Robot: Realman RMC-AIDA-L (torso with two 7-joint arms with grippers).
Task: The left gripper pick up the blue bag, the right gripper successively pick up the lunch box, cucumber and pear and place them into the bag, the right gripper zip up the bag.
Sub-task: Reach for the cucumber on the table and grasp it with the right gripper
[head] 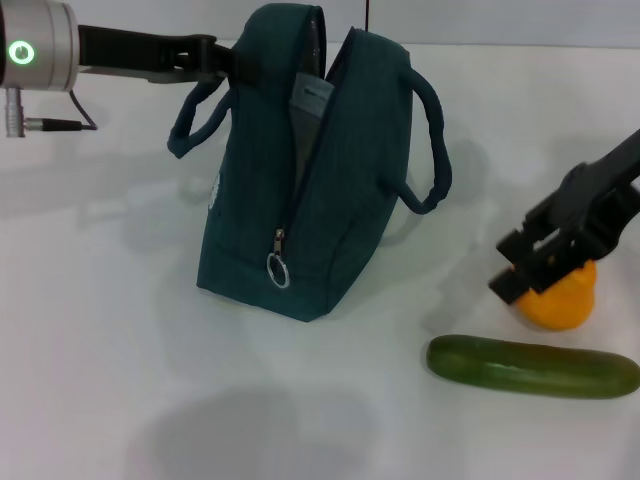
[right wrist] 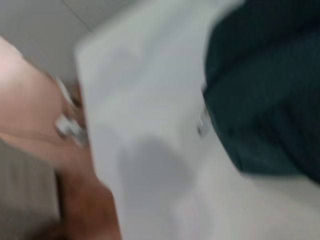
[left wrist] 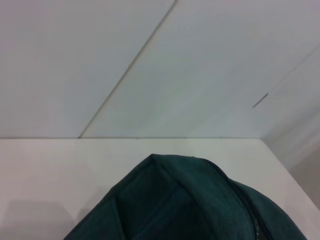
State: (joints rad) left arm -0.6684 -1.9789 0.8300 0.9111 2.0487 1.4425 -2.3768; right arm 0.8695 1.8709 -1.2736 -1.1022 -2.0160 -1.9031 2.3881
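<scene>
The blue bag (head: 310, 190) stands upright on the white surface (head: 120, 380), its mouth gaping at the top with the zipper ring (head: 278, 270) hanging low on the near end. The left end effector (head: 215, 58) is clamped on the bag's upper edge beside one loop handle, holding it open. The bag looks soft and light, likely to sag or fold if released, so a hold on the rim suits it. The right end effector (head: 545, 270) is above the pear (head: 560, 300); it has not closed on the fruit. The pear looks firm, rounded and smooth, so it could roll or slip; a grip across its widest part seems safest. Just in front lies the cucumber (head: 533, 367), long, glossy and stiff, best taken near its middle. No lunch box shows on the surface.
</scene>
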